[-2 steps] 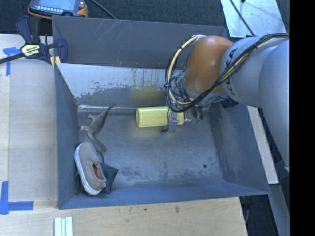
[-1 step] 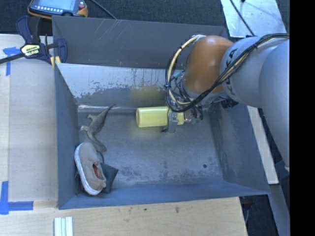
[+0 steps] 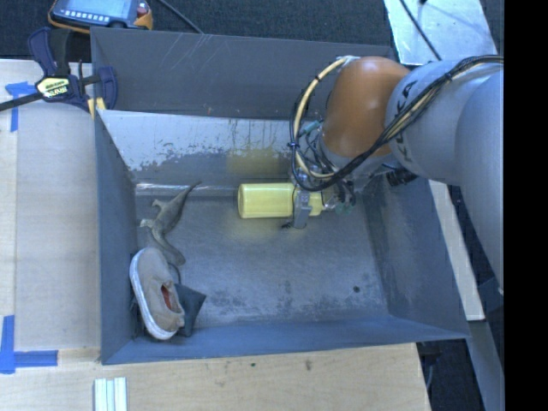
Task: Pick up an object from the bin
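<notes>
Grey metal bin (image 3: 257, 336) with a mostly bare floor, scuffed and scratched up the back wall. The only thing near the middle is a stubby yellow cylinder-ish block (image 3: 265, 200) lying on its side close to the foot of that back wall. The claw (image 3: 301, 212) is down right at the block's right-hand end, with the orange wrist cover (image 3: 364, 101) and a loop of cables (image 3: 312, 157) hanging over it; honestly I can't tell how far open the claw is or whether it actually has the block, since the wrist hides too much.

Far off in the front-left corner there's a little grey shoe (image 3: 156, 294) sitting on a dark scrap (image 3: 193, 302), plus a twisty grey thing (image 3: 167, 217) just behind it; both are well apart from the action, so no clutter worries.

What I'd worry about is that the contact is at the very end of the block, not its middle. If it's round and smooth it could squirt out sideways on the squeeze, or roll against the back wall; and if it does lift, most of its length hangs to the left, so it might droop and slip free.
</notes>
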`<state>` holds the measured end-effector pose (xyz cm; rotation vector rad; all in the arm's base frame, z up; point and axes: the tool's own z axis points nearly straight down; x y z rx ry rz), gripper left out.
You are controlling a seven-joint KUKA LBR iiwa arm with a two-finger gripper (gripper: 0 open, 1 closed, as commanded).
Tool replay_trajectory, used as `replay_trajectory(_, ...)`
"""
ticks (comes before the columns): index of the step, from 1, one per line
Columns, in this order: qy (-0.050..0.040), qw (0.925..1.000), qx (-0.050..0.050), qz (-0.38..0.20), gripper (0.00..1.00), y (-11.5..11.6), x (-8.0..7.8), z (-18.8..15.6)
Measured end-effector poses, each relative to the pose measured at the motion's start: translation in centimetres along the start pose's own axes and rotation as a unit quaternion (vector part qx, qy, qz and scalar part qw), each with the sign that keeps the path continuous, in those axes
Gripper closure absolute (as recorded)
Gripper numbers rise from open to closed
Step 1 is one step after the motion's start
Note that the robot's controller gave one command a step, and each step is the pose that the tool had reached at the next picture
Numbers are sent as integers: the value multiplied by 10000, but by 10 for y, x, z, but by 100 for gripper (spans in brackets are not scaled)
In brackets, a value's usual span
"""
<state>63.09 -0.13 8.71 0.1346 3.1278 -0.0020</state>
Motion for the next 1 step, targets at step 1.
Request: replay_trajectory(1, -2, 10000, -7, -11, 100, 1, -1, -74)
